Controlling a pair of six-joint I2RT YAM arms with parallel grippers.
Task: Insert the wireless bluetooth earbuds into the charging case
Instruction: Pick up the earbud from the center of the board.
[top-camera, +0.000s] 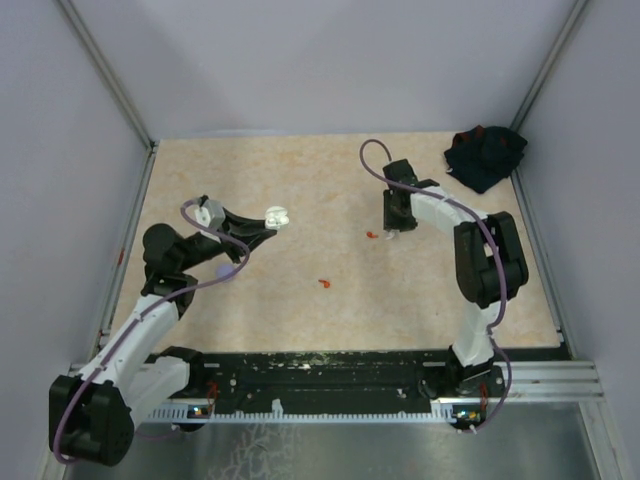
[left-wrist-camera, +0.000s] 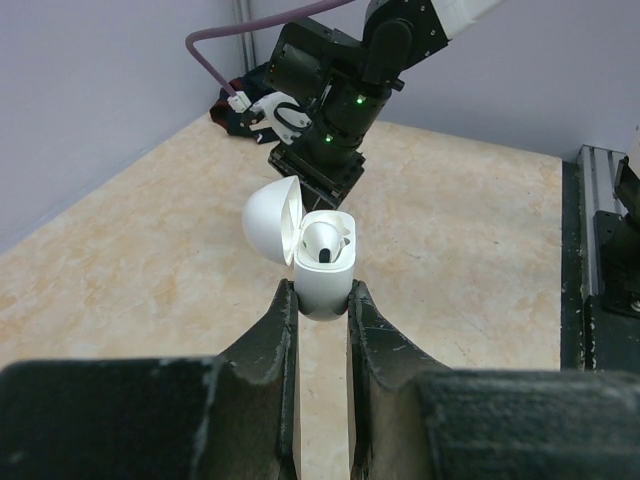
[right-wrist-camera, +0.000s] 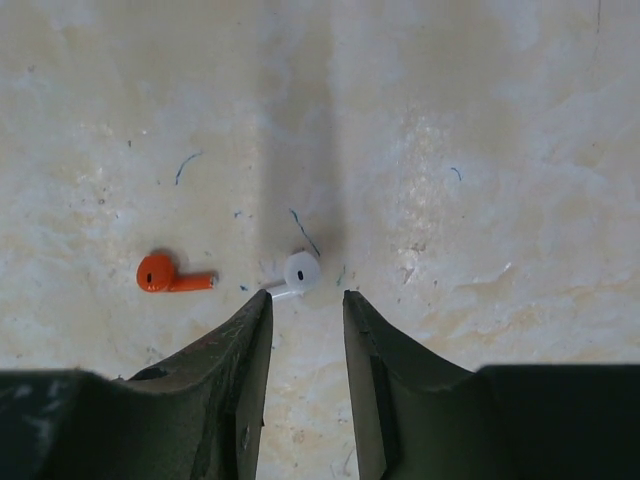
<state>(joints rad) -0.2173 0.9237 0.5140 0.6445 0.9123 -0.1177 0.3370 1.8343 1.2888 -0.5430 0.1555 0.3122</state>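
Note:
My left gripper (left-wrist-camera: 321, 290) is shut on the white charging case (left-wrist-camera: 322, 275) and holds it above the table. The case's lid (left-wrist-camera: 268, 220) is swung open, and one white earbud (left-wrist-camera: 326, 240) sits in a slot. From above, the case (top-camera: 277, 216) shows at the tips of the left gripper (top-camera: 266, 224). My right gripper (right-wrist-camera: 306, 298) is open and points down at the table. A loose white earbud (right-wrist-camera: 300, 272) lies just beyond its tips, not between them. An orange-red earbud (right-wrist-camera: 160, 273) lies to its left. Another red earbud (top-camera: 324, 283) lies mid-table.
A black cloth (top-camera: 485, 155) is bunched at the back right corner. A small lavender object (top-camera: 224, 270) lies under the left arm. Grey walls and metal rails (top-camera: 128, 230) border the table. The right arm's wrist (left-wrist-camera: 340, 110) hangs beyond the held case.

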